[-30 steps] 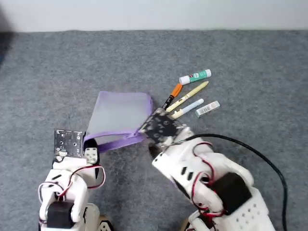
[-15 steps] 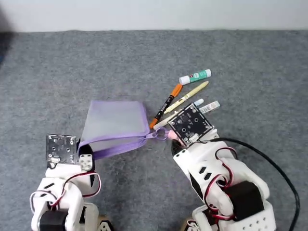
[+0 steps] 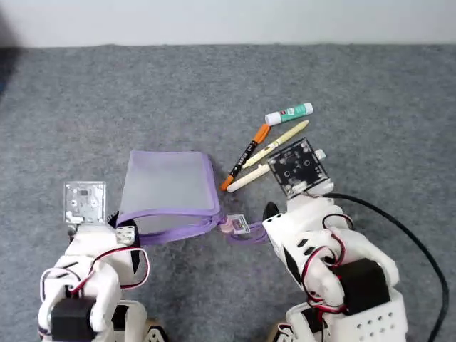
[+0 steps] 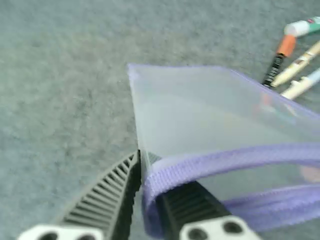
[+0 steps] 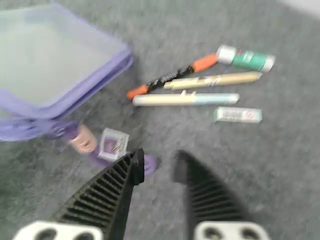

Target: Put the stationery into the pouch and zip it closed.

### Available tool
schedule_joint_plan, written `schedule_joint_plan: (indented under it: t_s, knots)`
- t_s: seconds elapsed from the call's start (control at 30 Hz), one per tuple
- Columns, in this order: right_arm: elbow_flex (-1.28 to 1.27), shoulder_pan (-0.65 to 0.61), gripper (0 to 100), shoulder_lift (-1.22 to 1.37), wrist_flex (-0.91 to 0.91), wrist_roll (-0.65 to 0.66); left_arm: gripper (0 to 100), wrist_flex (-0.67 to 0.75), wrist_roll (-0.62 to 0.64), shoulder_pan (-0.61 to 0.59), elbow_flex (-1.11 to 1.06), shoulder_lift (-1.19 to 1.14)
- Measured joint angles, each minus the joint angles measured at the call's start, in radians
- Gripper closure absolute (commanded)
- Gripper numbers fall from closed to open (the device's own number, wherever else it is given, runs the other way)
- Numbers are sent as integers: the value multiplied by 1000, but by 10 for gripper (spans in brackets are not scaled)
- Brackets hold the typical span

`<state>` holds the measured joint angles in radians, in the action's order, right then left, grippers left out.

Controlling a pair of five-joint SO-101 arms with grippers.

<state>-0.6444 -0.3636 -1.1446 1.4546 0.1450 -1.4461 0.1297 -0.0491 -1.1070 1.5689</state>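
A translucent purple pouch (image 3: pixel 167 187) lies flat on the grey carpet, its zipper edge toward the arms and gaping. My left gripper (image 4: pixel 145 172) is shut on the pouch's (image 4: pixel 200 112) near corner at the zipper band (image 3: pixel 122 229). The zipper pull with a pink bead and square charm (image 3: pixel 235 226) (image 5: pixel 111 144) lies loose on the carpet. My right gripper (image 5: pixel 158 160) stands open just beside the charm, holding nothing (image 3: pixel 269 211). Right of the pouch lie an orange-and-black pen (image 3: pixel 246 155), a yellow pencil (image 3: pixel 285 135), a pale pen (image 5: pixel 185 99), a green glue stick (image 3: pixel 288 113) and a small eraser (image 5: pixel 232 115).
Grey carpet (image 3: pixel 370 92) covers the whole work area, with open room behind and to both sides of the pouch. A white wall strip (image 3: pixel 228 21) runs along the far edge. A black cable (image 3: pixel 399 228) trails from the right arm.
The right gripper drew the zipper pull to the right, let it go and moved right of it, now open. The pouch slid left and flattened as the left arm pulled back.
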Motion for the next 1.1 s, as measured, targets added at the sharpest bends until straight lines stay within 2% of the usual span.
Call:
schedule_joint_plan:
  t_s: [0.23, 0.53, 1.1]
  knots:
    - [229, 11, 840, 215, 178, -120, 989, -3, 110, 61, 44, -104]
    - [485, 28, 884, 631, 189, -281, 989, -3, 118, 63, 77, -127]
    - [865, 311, 879, 1258, 189, -537, 989, -20, 187, 68, 124, -140]
